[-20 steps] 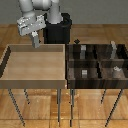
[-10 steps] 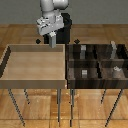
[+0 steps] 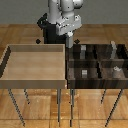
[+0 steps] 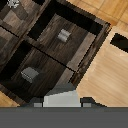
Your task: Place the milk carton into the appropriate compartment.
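The milk carton (image 4: 62, 95) shows in the wrist view as a pale grey-white block held between the fingers of my gripper (image 4: 62, 103), which is shut on it. In the exterior view the gripper (image 3: 70, 36) hangs above the back left corner of the dark divided bin (image 3: 98, 82), near its border with the light wooden bin (image 3: 35, 82). There the carton is a pale grey upright block under the hand. Below the gripper the wrist view shows dark compartments, one with a small grey object (image 4: 63, 35), another with a grey block (image 4: 29, 74).
Both bins stand side by side on thin metal legs over a wooden floor. Dark dividers (image 3: 100, 61) split the exterior view's right bin into several compartments holding small grey items (image 3: 116, 71). The robot's base (image 3: 50, 30) stands behind the bins.
The arm has swung toward the exterior view's right, from above the light bin's back edge to above the dark divided bin's back left corner, with the carton still held.
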Robot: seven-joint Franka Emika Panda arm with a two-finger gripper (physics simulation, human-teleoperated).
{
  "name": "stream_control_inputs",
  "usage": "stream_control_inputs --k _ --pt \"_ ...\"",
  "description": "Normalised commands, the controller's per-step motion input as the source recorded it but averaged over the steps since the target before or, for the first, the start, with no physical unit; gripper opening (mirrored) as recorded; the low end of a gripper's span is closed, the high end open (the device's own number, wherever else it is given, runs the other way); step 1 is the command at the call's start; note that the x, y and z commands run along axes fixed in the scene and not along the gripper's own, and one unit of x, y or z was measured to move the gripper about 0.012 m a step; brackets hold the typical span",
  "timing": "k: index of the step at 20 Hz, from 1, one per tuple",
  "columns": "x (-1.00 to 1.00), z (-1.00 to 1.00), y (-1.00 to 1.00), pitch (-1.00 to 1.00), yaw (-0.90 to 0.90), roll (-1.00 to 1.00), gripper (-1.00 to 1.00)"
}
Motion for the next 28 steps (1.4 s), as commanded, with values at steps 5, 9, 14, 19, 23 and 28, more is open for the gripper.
stream_control_inputs --k 5,9,14,19,23,28 --pt "-0.67 0.00 0.20 0.00 0.00 0.00 -1.00" --pt "-0.50 0.00 0.25 0.00 0.00 0.00 -1.00" --pt "0.00 -0.03 1.00 0.00 0.00 0.00 -1.00" --pt "0.00 -0.60 0.00 0.00 0.00 0.00 -1.00" --pt "0.00 -1.00 0.00 0.00 0.00 0.00 -1.00" --pt "0.00 -1.00 0.00 0.00 0.00 0.00 -1.00"
